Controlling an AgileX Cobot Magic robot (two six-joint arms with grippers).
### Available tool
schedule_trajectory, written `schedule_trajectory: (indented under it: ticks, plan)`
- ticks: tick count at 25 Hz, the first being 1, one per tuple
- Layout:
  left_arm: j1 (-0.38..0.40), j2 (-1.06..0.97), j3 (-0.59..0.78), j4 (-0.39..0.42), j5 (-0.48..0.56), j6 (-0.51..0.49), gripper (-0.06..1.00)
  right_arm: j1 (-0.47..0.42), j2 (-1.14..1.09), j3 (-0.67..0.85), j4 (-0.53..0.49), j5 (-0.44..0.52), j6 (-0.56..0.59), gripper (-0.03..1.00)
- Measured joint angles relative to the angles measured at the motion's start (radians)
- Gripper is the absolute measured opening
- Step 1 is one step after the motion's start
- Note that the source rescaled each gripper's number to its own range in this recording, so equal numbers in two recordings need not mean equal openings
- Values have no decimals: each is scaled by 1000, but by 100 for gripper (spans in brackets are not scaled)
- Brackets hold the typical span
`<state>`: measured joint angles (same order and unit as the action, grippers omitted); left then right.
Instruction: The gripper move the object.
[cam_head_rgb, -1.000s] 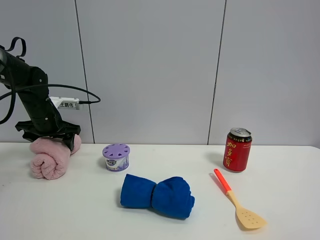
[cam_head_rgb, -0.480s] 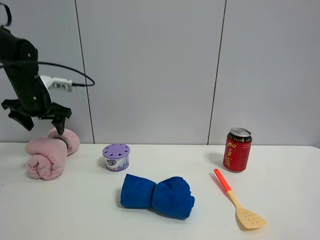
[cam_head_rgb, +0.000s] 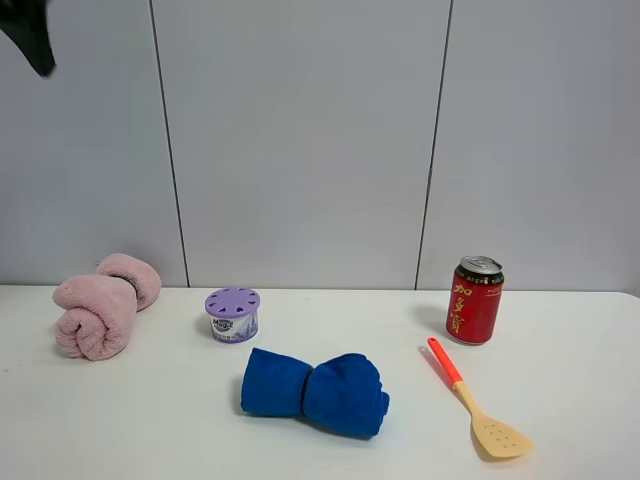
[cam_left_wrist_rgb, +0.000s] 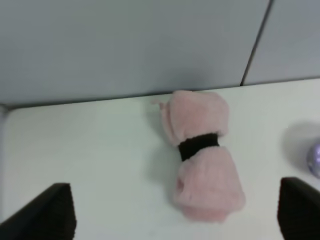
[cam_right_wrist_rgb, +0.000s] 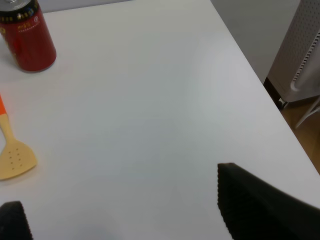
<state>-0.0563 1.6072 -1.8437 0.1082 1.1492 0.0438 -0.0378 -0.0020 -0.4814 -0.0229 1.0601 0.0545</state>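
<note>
The left gripper (cam_left_wrist_rgb: 174, 200) hangs high, jaws spread wide with nothing between them. The pink towel (cam_left_wrist_rgb: 202, 155) lies well below it, centred between the two fingers, on the table (cam_left_wrist_rgb: 90, 150) by the wall. Its black band (cam_left_wrist_rgb: 198, 146) keeps the roll together, so it rests unaided (likely already placed). The high view shows only a black scrap in a corner, probably this gripper. The right gripper (cam_right_wrist_rgb: 135, 215) is also wide and empty, with the can (cam_right_wrist_rgb: 27, 40) well ahead of it.

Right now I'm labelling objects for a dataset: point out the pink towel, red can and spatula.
pink towel (cam_left_wrist_rgb: 199, 147): left wrist view, black band.
red can (cam_head_rgb: 474, 305): exterior high view, label.
spatula (cam_head_rgb: 467, 397): exterior high view, neck.
</note>
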Motion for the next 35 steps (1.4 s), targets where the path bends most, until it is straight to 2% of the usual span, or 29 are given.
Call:
schedule_trajectory:
  ticks: [3, 6, 10, 13, 20, 26, 29, 35]
  plan:
    - [18, -120, -6, -13, 50, 20, 83, 0, 0, 0, 0, 0, 0, 100]
    - [80, -265, 61, -47, 52, 25, 82, 0, 0, 0, 0, 0, 0, 100]
    - [170, -502, 291, -135, 41, 44, 82, 0, 0, 0, 0, 0, 0, 100]
    - [202, -720, 504, -167, -27, 52, 82, 0, 0, 0, 0, 0, 0, 100]
    - [207, -1231, 935, -243, -91, 60, 82, 0, 0, 0, 0, 0, 0, 100]
    - [207, -1577, 1160, -264, -12, 63, 82, 0, 0, 0, 0, 0, 0, 100]
    - [204, -1607, 1210, -266, 55, 63, 82, 0, 0, 0, 0, 0, 0, 100]
    - [172, -1613, 1295, -266, 43, 64, 82, 0, 0, 0, 0, 0, 0, 100]
